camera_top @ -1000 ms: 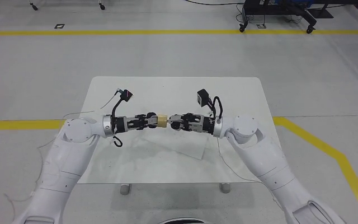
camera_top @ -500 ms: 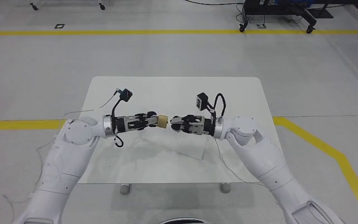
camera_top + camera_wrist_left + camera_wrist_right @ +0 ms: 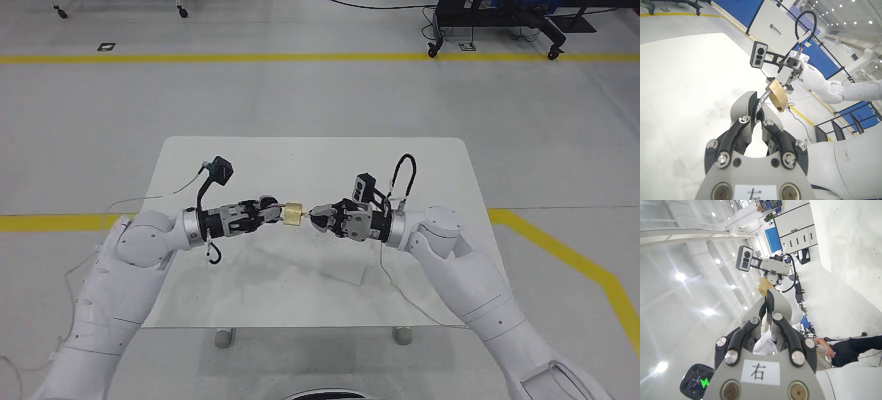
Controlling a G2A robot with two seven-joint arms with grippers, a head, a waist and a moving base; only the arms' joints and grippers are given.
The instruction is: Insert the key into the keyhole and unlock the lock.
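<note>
Currently the left gripper (image 3: 757, 108) is clamped on the silver shackle (image 3: 762, 98) of the brass lock (image 3: 777, 95). The lock's body sticks out just beyond the fingertips, tilted and held in the air above the white surface (image 3: 400, 160). Straight ahead of it the right gripper (image 3: 785, 83) faces it tip to tip, its pads pressed together right against the far end of the lock body. A small silvery bit between those pads and the brass is probably the key (image 3: 784, 87), though it is too small and too hidden to tell how far it sits in the keyhole. From the right wrist, the lock shows just past that gripper's closed fingertips, with the left gripper directly behind it. From above, the two grippers meet over the middle of the surface, and the lock sits between them, close against both.
</note>
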